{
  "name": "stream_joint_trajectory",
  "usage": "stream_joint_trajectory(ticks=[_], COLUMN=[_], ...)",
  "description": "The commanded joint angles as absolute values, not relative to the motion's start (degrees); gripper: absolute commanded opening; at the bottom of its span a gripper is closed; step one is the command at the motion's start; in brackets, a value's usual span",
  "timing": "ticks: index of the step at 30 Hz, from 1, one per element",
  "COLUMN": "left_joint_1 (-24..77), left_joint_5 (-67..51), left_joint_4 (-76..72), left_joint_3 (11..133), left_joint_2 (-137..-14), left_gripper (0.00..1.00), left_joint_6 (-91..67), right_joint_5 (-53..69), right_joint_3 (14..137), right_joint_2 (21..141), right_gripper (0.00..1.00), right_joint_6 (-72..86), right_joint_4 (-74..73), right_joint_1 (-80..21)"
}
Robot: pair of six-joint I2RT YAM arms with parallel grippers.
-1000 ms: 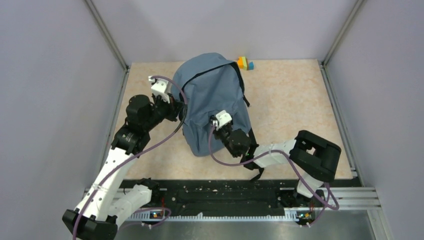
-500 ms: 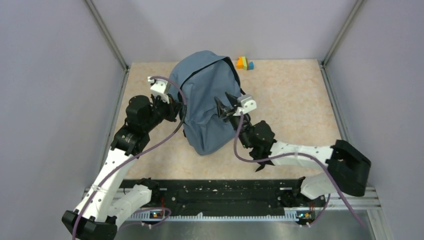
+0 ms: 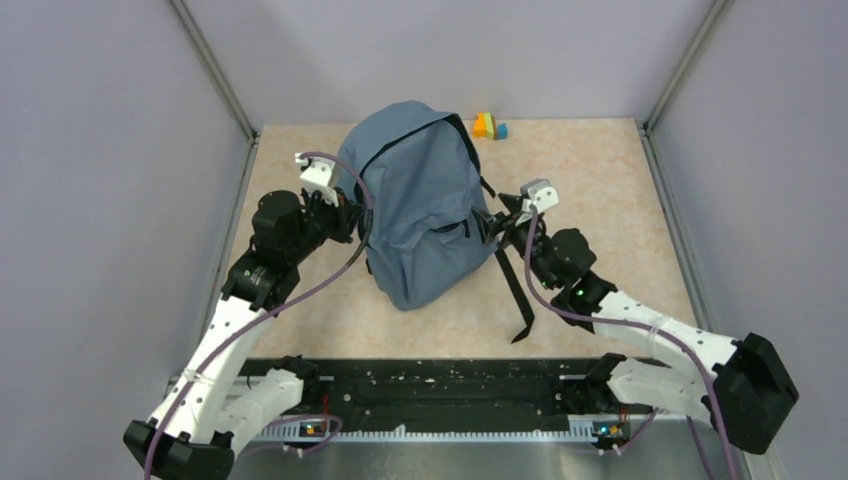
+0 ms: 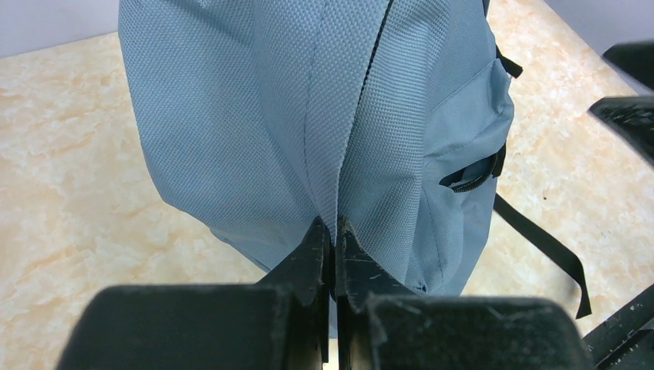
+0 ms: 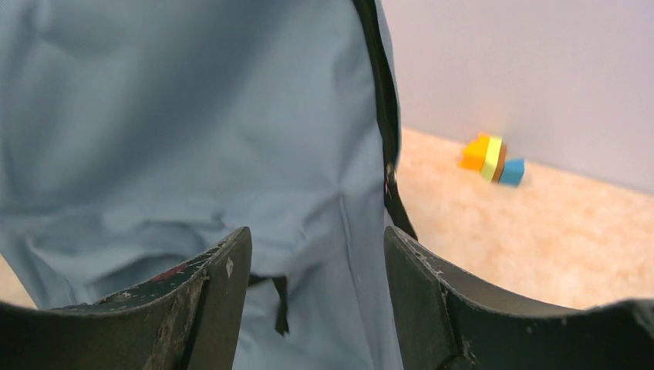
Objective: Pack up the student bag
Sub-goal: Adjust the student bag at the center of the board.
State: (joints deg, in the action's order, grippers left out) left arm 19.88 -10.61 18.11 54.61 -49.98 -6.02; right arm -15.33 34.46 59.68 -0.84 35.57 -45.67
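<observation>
Mid-desk: student bag (image 3: 420, 200); open desk (image 3: 600, 170) rightward;
Left gripper (image 4: 333, 228): clamped on bag fold;
Right gripper (image 5: 312, 240): apart, at bag edge

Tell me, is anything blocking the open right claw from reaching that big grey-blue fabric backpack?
Nothing visible. The open right gripper faces the grey-blue fabric backpack directly, with only air between them. The small cluster of coloured blocks sits well off to the side.
</observation>
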Motion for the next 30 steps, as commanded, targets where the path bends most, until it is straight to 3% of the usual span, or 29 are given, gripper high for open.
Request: stream_joint_trajectory(ticks=[1,10,14,16,19,20,30], left_joint_1=[20.18,20.15,20.17,20.2,20.15,20.16,20.18], left_joint_5=[-10.85,-11.37,-11.51,-11.69,-12.16,-12.33,-14.54], left_joint_4=[17.93,17.94,17.85,17.73,17.67,17.57,16.65], left_joint_3=[54.49,54.5,54.49,54.43,54.4,54.33,54.05], left_joint_2=[-49.59,-49.58,-49.37,-49.43,-49.56,-49.53,-49.83], left_gripper=[0.0,0.0,0.0,0.0,0.0,0.0,0.0], left_joint_6=[-6.49,-6.34,-6.33,-6.44,-6.6,-6.69,-7.48], right_joint_5=[0.56,10.11,9.69,10.54,14.26,15.6,14.45], right_joint_3=[31.57,33.92,35.64,36.33,38.86,39.41,39.91], right_joint_2=[58.75,68.54,73.22,74.88,76.24,76.36,80.84], right_gripper=[0.63,0.62,0.55,0.4,0.03,0.0,0.0], right_joint_6=[6.61,5.12,1.94,0.39,-3.19,-3.48,-1.89], right_joint_4=[30.04,32.78,33.46,34.63,33.26,32.39,31.2], right_joint_1=[-40.09,-37.13,-37.09,-37.09,-37.13,-37.17,-50.86])
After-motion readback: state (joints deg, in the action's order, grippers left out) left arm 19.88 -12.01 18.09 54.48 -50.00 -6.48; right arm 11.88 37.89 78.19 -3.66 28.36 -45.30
